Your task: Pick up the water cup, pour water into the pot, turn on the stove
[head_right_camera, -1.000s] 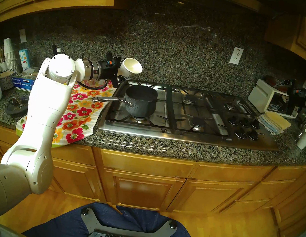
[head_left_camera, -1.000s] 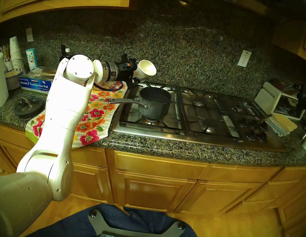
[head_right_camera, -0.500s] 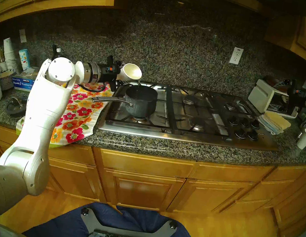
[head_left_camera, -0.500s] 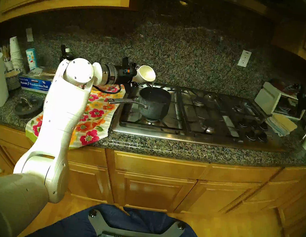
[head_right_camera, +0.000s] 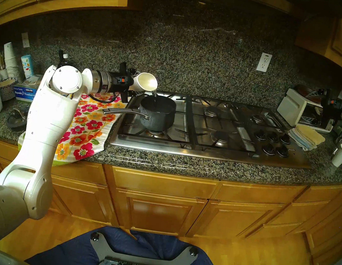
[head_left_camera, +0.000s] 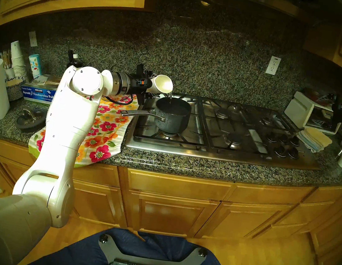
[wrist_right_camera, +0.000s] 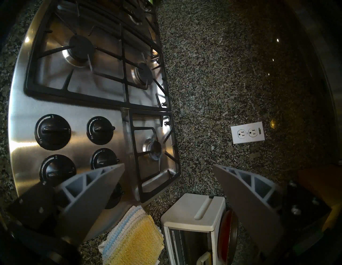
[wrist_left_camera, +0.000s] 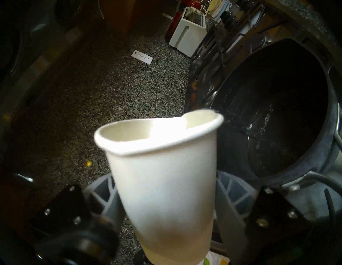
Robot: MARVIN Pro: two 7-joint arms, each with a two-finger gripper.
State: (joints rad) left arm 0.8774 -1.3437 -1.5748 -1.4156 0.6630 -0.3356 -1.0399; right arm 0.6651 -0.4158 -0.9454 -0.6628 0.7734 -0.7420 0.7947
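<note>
The water cup (wrist_left_camera: 164, 177), a plain white tapered paper cup, is clamped between the left gripper (wrist_left_camera: 166, 209)'s grey ribbed fingers (wrist_left_camera: 103, 192), tipped so a thin stream falls from its rim into the dark speckled saucepan (head_left_camera: 172, 116) with one long metal handle. Pouring well likely means keeping the rim above the pot's mouth, tilting gradually and squeezing gently. The right gripper (wrist_right_camera: 166, 186) hangs spread wide and empty to the right of the stainless-steel gas cooktop (wrist_right_camera: 20, 103). Visible there: four burners, five black round knobs (wrist_right_camera: 52, 132), one pot, one held cup.
</note>
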